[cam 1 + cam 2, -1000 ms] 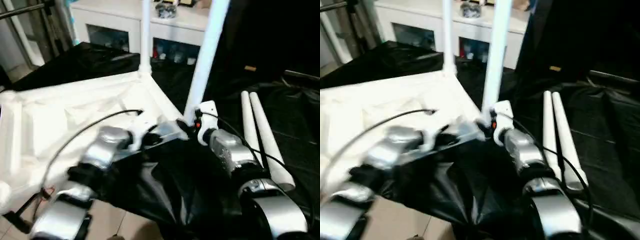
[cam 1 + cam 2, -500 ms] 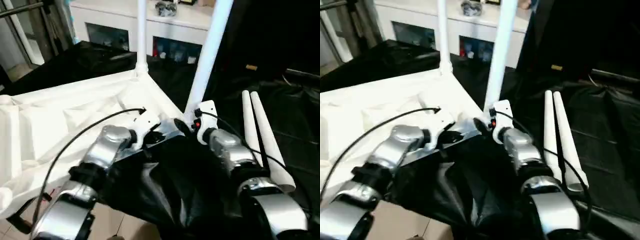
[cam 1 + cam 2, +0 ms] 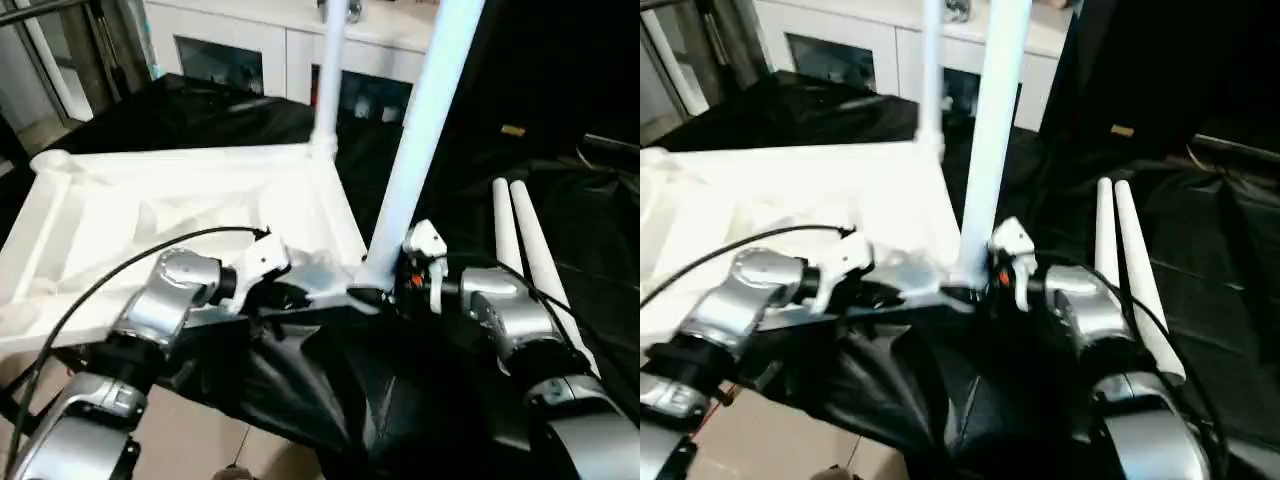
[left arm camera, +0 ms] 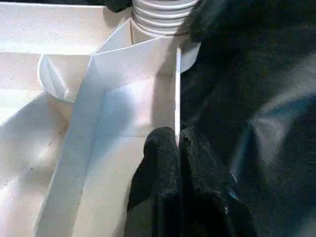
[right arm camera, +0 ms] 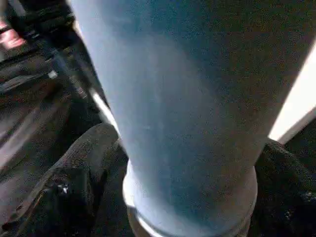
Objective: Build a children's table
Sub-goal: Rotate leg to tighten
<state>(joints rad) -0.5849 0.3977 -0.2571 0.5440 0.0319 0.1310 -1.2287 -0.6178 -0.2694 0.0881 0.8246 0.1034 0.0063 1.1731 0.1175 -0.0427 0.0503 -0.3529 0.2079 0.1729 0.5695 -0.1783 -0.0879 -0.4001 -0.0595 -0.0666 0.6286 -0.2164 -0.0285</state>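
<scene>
The white tabletop (image 3: pixel 180 205) lies ribbed side up on black sheeting. One white leg (image 3: pixel 327 70) stands in its far corner socket. A second leg (image 3: pixel 425 130) stands in the near right corner socket, leaning slightly. My right gripper (image 3: pixel 378 291) is shut around this leg's base; in the right wrist view its black fingers (image 5: pixel 84 168) sit either side of the tube (image 5: pixel 182 108). My left gripper (image 3: pixel 305 295) is shut on the tabletop's thin rim (image 4: pixel 177 89) just beside that socket. Two loose legs (image 3: pixel 520 245) lie side by side to the right.
A white glass-door cabinet (image 3: pixel 270 45) stands at the back. Crumpled black sheeting (image 3: pixel 330 390) covers the ground under and right of the tabletop. Bare tan floor (image 3: pixel 200 450) shows at the near left. A dark metal stand (image 3: pixel 95 40) rises at the far left.
The head view has shifted. My right wrist has swung round the near leg's base to a more level pose, still gripping it. The left gripper keeps its hold on the rim.
</scene>
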